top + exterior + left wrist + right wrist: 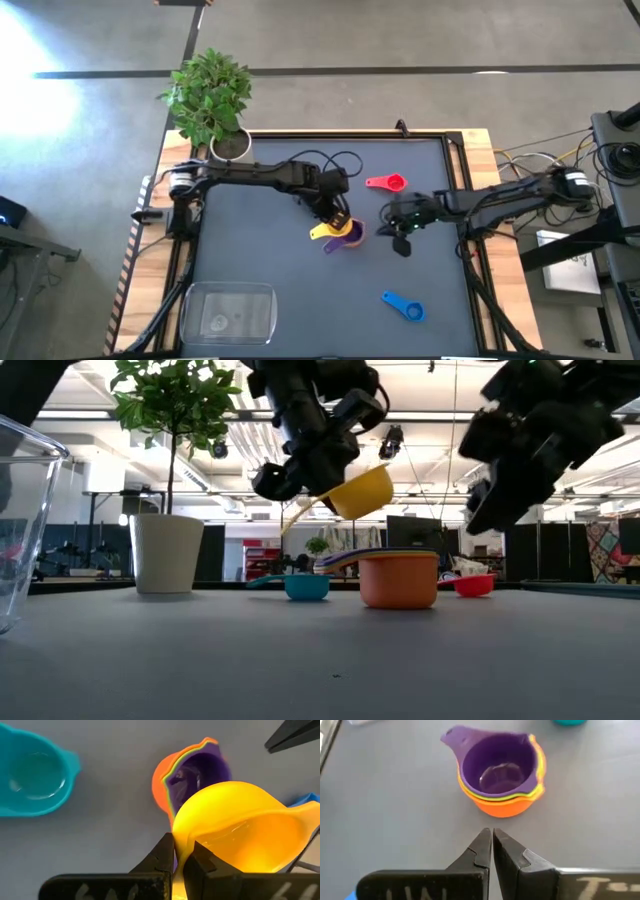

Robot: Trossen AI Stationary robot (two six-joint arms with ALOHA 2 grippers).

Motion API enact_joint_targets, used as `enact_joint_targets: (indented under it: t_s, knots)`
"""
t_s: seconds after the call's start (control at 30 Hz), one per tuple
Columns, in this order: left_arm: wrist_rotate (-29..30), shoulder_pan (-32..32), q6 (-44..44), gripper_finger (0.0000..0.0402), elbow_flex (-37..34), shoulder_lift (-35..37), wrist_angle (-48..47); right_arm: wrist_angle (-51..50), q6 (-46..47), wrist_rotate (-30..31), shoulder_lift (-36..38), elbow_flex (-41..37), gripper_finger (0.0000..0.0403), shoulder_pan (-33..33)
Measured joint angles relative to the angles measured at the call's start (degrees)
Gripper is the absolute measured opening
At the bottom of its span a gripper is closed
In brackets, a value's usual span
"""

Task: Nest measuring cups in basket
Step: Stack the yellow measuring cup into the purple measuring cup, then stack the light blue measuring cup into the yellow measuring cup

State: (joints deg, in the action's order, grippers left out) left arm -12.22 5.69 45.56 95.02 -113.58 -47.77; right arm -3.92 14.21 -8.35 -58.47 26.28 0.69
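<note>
My left gripper (pixel 336 212) is shut on a yellow measuring cup (pixel 240 827), which hangs tilted just above a stack (pixel 502 775) of orange, green and purple cups standing on the dark table. My right gripper (pixel 491 840) hovers shut and empty to the right of the stack (pixel 352 236). A teal cup (pixel 35 770) stands beyond the stack, a red-pink cup (pixel 388 182) lies farther back, and a blue cup (pixel 405 306) lies toward the near right. The clear basket (pixel 190 300) sits at the near left corner. My left gripper pinches the yellow cup's wall at its rim (pixel 178 851), one finger (pixel 200 865) inside the bowl and the other outside. The fingers slant down from the table's left. The cup (pixel 365 490) is lifted clear and tilted, its handle (pixel 302 815) sticking out sideways.
A white plant pot (pixel 165 550) with a leafy plant stands at the far left corner (pixel 230 145). Cables run along the table's right edge. The basket's clear wall (pixel 25 510) rises close on the low view's left.
</note>
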Motion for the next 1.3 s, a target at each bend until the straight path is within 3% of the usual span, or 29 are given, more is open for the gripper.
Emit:
enact_joint_targets:
  t_s: [0.17, 0.4, 0.73, 0.97, 1.3]
  knots:
    - [-1.5, 0.0, -1.1, 0.0, 5.5, -4.8, -3.1, -1.4, 0.3, 3.0, 6.9, -1.7, 0.0008, 0.0]
    - [-2.0, 0.0, -4.5, 0.0004, 18.8, -13.6, -13.7, -3.5, 1.2, 3.9, 12.1, -2.6, 0.0008, 0.0]
    - [-0.4, 0.0, -10.3, 0.0062, 40.1, -25.8, -28.6, -5.2, 0.4, 3.9, 13.4, -2.9, 0.0008, 0.0]
    - [0.2, 0.0, -13.6, 0.0102, 36.2, -24.7, -30.3, -6.3, -0.8, 3.9, 13.4, -2.9, 0.0009, 0.0]
    - [17.4, -0.4, -22.8, 0.0123, 33.7, -17.5, -29.8, -6.1, -1.8, 4.0, 13.4, -2.9, 0.0009, 0.0]
